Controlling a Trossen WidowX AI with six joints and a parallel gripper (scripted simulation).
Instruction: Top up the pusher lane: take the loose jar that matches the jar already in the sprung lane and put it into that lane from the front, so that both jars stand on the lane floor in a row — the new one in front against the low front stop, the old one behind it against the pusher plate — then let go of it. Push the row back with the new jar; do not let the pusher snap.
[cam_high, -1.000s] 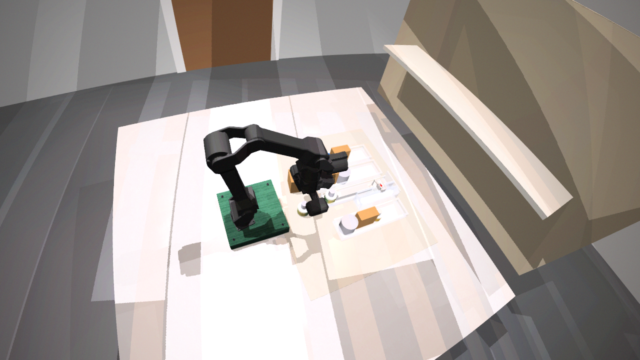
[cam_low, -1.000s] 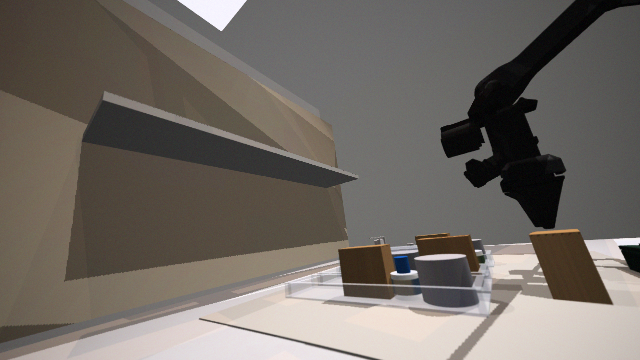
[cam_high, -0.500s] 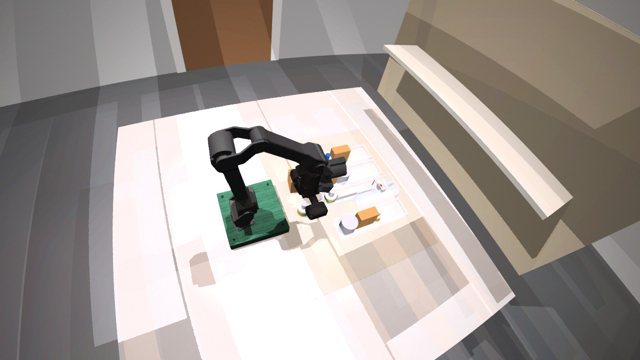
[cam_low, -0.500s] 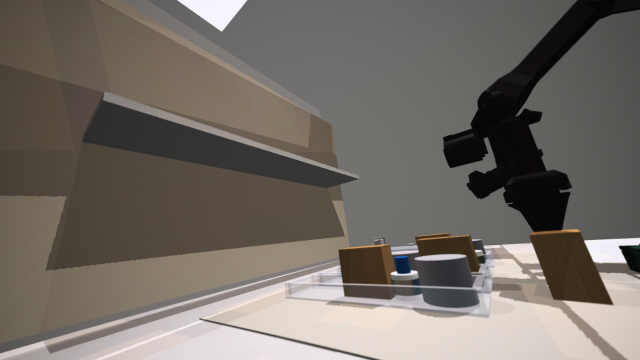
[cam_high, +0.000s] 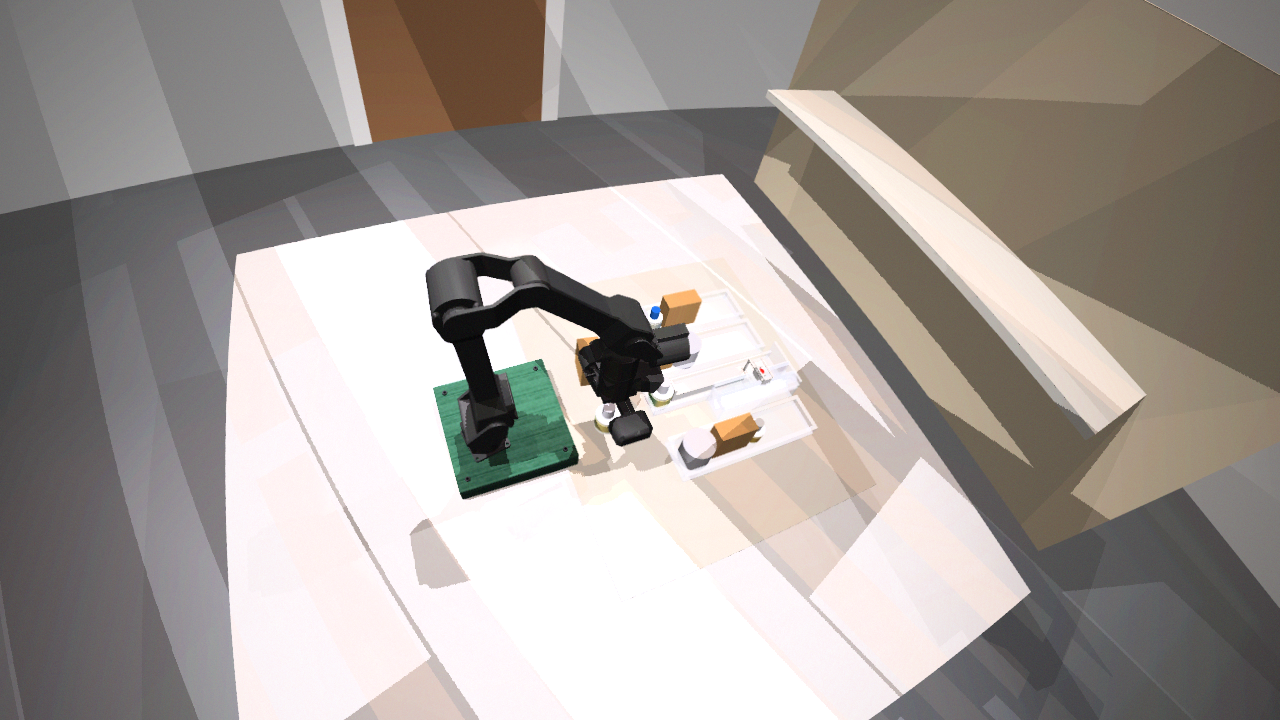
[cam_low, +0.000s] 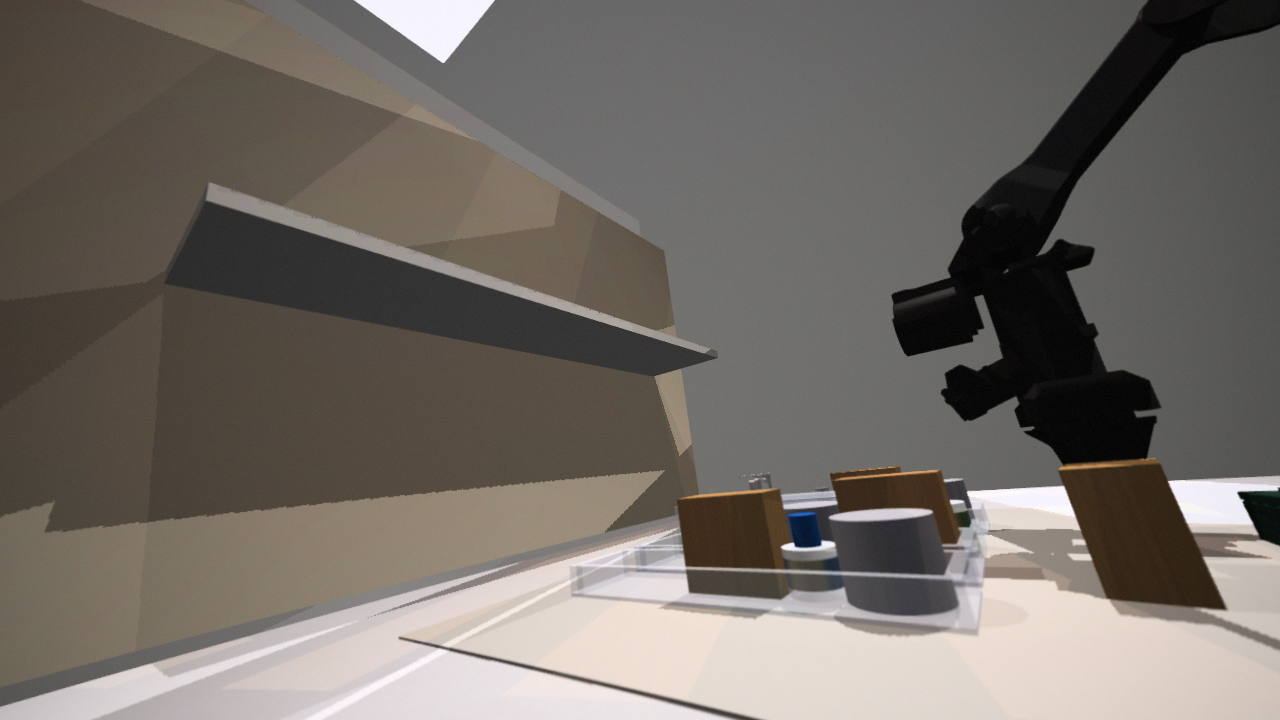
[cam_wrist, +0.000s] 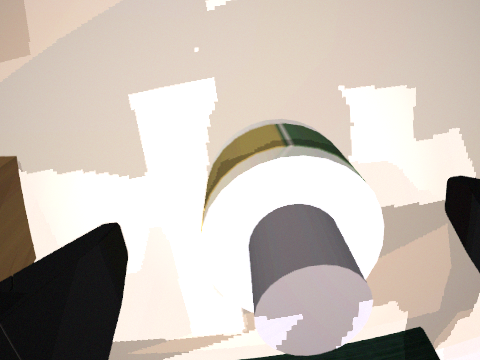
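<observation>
Two fingers stand wide, nothing held. Wrist view: block (cam_high: 583, 371) (cam_low: 1136, 537) (cam_wrist: 15, 215) at nine o'clock; a drifting gripper (cam_high: 615, 386) (cam_low: 1087, 438) (cam_wrist: 291, 218) could clip it. Loose jar (cam_high: 604, 422) (cam_wrist: 295, 185) upright between the fingers; off-centre closing might tip it. Top view: lane jar (cam_high: 662, 394) at its two o'clock. Fingertips hidden outside the wrist view; pusher contact unreadable.

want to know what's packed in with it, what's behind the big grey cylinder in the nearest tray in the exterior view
A blue-capped jar, partly covered; whatever lies directly behind the cylinder is hidden.
</observation>
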